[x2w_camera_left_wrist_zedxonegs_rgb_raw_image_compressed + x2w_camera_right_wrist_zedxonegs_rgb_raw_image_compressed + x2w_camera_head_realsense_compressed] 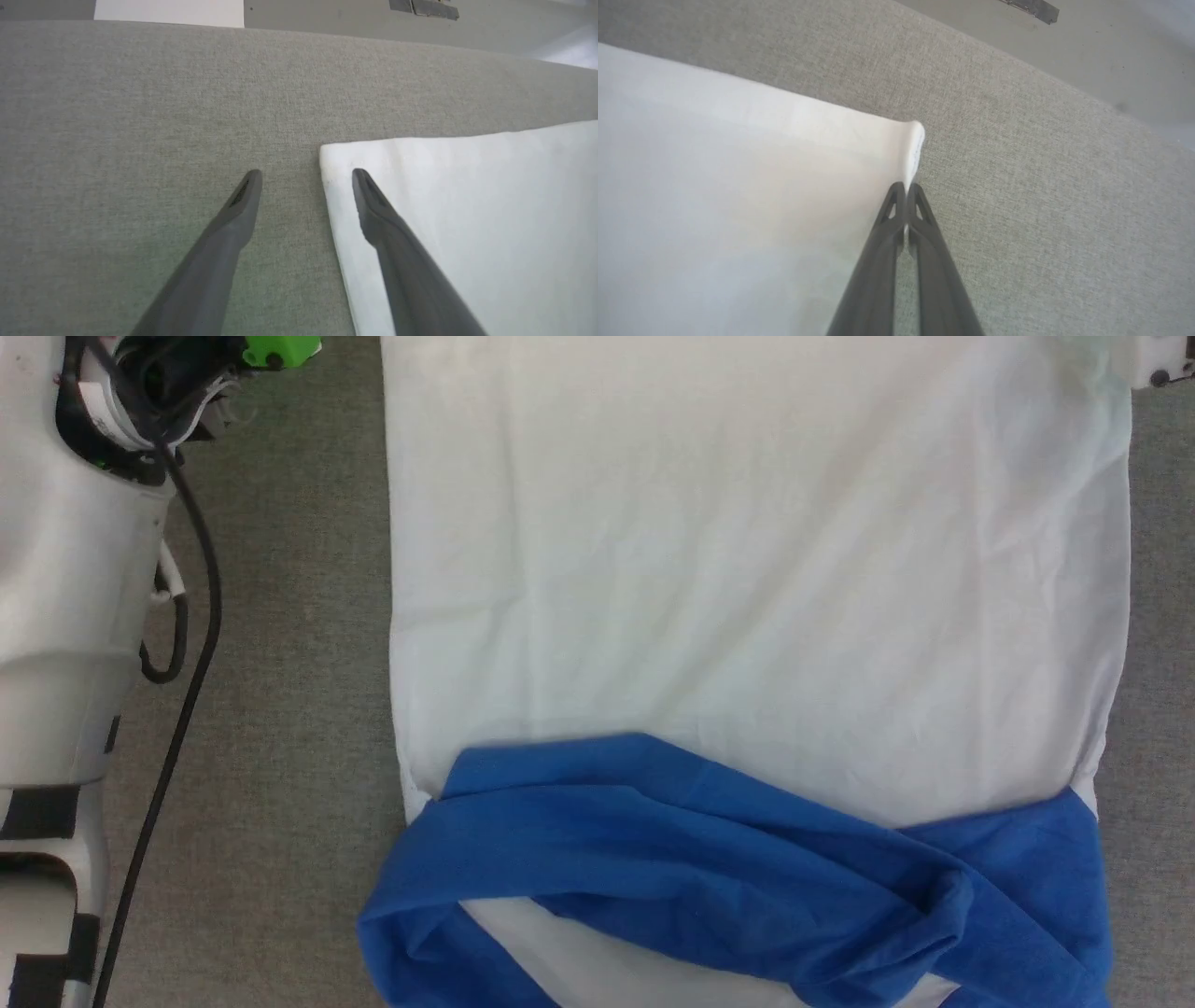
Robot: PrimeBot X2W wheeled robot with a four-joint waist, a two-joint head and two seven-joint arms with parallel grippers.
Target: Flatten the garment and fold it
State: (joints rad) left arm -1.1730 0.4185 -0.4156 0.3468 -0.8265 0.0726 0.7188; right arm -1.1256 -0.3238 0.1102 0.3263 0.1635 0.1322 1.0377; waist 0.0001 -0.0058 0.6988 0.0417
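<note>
On a grey felt tabletop (280, 756), the garment (747, 569) lies flat, blue sleeves (728, 859) crossed nearest the robot. At one far corner the right gripper (906, 186) is pinched closed on the cloth; the left gripper (306, 175) gapes wide astride the other corner's edge, holding nothing.

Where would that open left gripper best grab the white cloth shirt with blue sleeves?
Probably the far-left hem corner of the white cloth shirt, coming from the outer side edge. It lies flat on the grey fabric table, and the left gripper straddles that edge, one finger over cloth, one over table. The right gripper pinches the opposite corner.
</note>
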